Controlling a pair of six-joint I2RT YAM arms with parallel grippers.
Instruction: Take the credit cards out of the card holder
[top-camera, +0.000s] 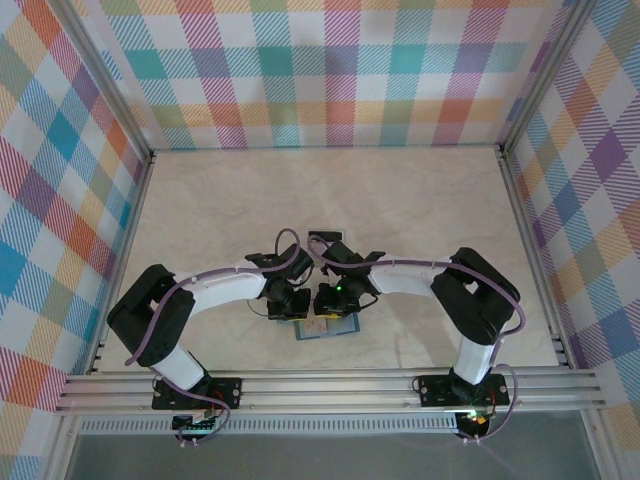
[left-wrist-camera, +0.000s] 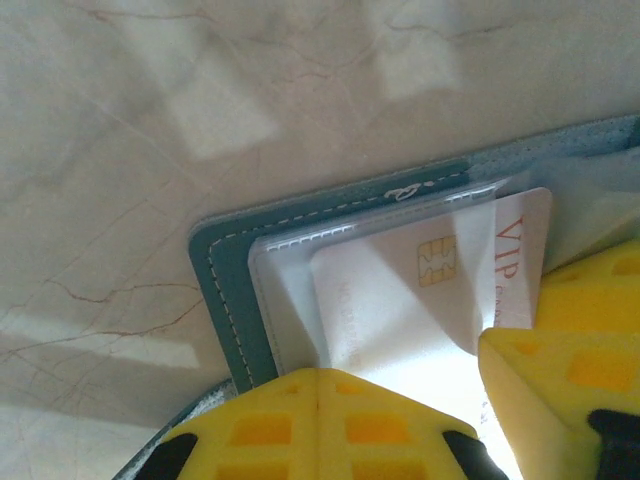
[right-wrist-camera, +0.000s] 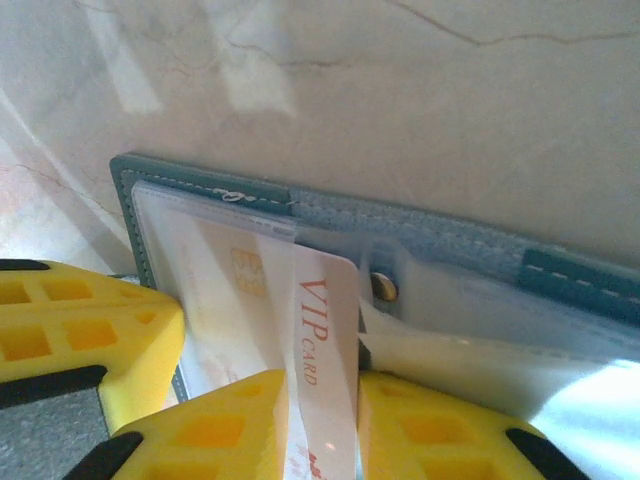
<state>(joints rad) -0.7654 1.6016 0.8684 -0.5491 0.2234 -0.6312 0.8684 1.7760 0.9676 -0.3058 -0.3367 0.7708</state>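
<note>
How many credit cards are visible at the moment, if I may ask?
1. A VIP credit card sticks partway out of the clear sleeve of the card holder. Others may be hidden inside.

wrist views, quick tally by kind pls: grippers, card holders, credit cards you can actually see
grippers: 2 (left gripper, right gripper)
card holder: 1
credit card in sight: 1
total: 4
</note>
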